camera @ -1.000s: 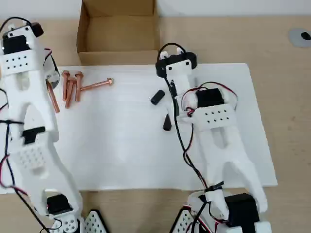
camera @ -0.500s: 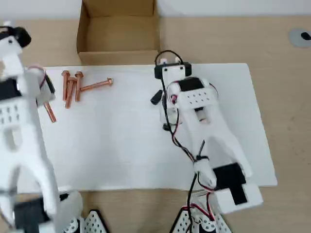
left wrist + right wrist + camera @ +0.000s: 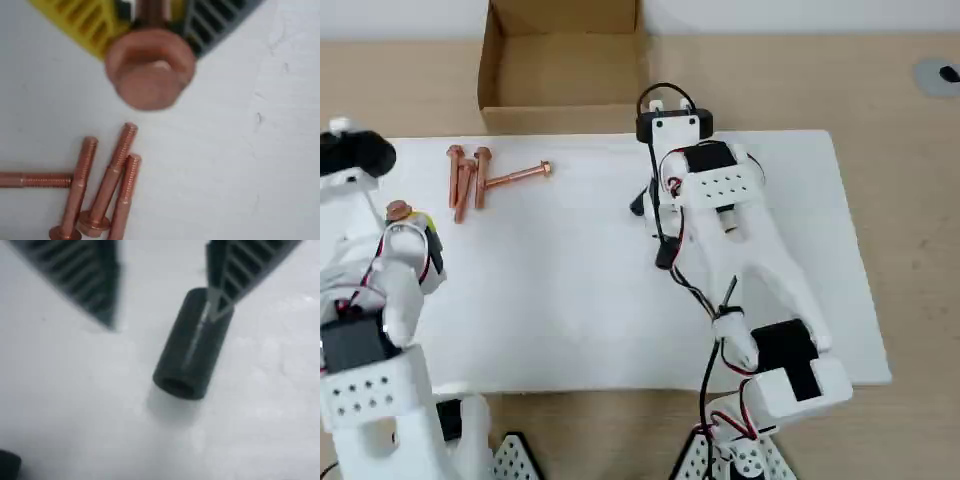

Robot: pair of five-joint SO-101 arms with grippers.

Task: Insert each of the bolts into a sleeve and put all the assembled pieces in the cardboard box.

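My left gripper (image 3: 150, 17) is shut on a copper bolt (image 3: 150, 67), whose head points at the wrist camera. In the high view that bolt (image 3: 398, 211) stands upright at the mat's left edge, held by the left gripper (image 3: 408, 232). Several loose copper bolts (image 3: 467, 180) lie on the white mat beyond it, also in the left wrist view (image 3: 102, 190). My right gripper (image 3: 160, 287) is open, its fingers above a black sleeve (image 3: 192, 347) lying on the mat, and one fingertip (image 3: 220, 305) is over it. That sleeve (image 3: 638, 204) peeks out beside the right arm.
The open cardboard box (image 3: 563, 95) stands at the back, beyond the white mat (image 3: 550, 290). A second black sleeve (image 3: 665, 253) lies near the right arm's cable; a dark piece (image 3: 7, 465) shows at the right wrist view's edge. A grey disc (image 3: 935, 75) sits far right.
The left arm has lifted one bolt off the mat and drawn it back toward the near side, turning it upright. The right arm has swung over and come above the sleeve.
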